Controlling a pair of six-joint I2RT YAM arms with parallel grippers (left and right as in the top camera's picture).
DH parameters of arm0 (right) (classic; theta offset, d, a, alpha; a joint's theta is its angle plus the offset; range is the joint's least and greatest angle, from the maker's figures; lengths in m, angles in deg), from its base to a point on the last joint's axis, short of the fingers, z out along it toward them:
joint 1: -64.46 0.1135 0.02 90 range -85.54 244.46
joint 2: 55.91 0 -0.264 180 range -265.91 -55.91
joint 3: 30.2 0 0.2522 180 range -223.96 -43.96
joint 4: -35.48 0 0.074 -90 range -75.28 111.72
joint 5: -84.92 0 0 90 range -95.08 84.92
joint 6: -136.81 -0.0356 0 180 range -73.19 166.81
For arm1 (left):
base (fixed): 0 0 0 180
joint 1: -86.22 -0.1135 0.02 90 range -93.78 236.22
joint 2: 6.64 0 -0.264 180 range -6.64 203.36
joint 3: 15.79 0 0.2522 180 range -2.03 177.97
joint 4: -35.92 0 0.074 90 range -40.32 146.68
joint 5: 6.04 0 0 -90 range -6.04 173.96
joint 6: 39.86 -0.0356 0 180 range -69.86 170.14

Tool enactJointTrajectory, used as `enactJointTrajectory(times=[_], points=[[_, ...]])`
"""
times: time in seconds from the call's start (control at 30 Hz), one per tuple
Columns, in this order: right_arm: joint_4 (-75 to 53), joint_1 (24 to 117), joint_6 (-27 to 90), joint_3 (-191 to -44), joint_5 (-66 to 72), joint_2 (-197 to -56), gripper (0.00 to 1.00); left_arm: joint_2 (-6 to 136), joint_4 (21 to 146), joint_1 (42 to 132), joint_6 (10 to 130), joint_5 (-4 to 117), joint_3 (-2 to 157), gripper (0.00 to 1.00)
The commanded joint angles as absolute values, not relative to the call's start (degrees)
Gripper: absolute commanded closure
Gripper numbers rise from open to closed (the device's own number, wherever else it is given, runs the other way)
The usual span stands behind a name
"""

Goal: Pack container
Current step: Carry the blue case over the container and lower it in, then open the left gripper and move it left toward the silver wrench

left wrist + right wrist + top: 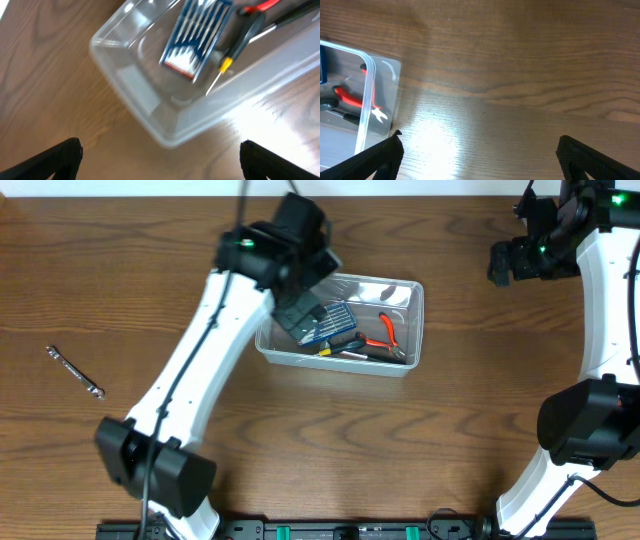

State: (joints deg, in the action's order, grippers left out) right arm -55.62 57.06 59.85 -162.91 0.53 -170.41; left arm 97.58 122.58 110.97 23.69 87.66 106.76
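Observation:
The clear plastic container (405, 365) sits mid-table. Inside lie a blue case of screwdriver bits (328, 320), red-handled pliers (385, 332) and a black screwdriver with a yellow collar (235, 46). My left gripper (305, 310) hovers over the container's left end, open and empty; in the left wrist view (160, 160) its fingers spread wide above the container's corner (165, 135). My right gripper (505, 265) is at the far right, open and empty over bare wood (480, 160). The container's end (367, 100) with the pliers (352, 100) shows at the left of the right wrist view.
A small metal wrench (75, 371) lies on the wooden table at the far left, apart from the container. The arm bases stand along the front edge.

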Motion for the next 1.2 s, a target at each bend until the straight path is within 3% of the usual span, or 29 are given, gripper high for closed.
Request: enactJointTrajectory(times=[0.0, 0.83, 1.0, 1.17], points=[[-55.6, 56.6, 60.6, -163.0, 1.0, -170.6, 0.01, 98.6, 125.7, 109.0, 27.5, 88.6, 106.7, 0.01], [-55.3, 56.6, 60.6, -163.0, 1.0, -170.6, 0.01, 98.5, 133.1, 100.0, 34.1, 88.8, 106.6, 0.02], [-55.9, 56.6, 60.6, -163.0, 1.0, -170.6, 0.01, 97.5, 133.6, 94.3, 44.6, 92.5, 106.6, 0.02], [-56.8, 56.6, 60.6, -163.0, 0.9, -170.6, 0.01, 96.3, 133.7, 82.0, 66.4, 92.5, 106.6, 0.02]])
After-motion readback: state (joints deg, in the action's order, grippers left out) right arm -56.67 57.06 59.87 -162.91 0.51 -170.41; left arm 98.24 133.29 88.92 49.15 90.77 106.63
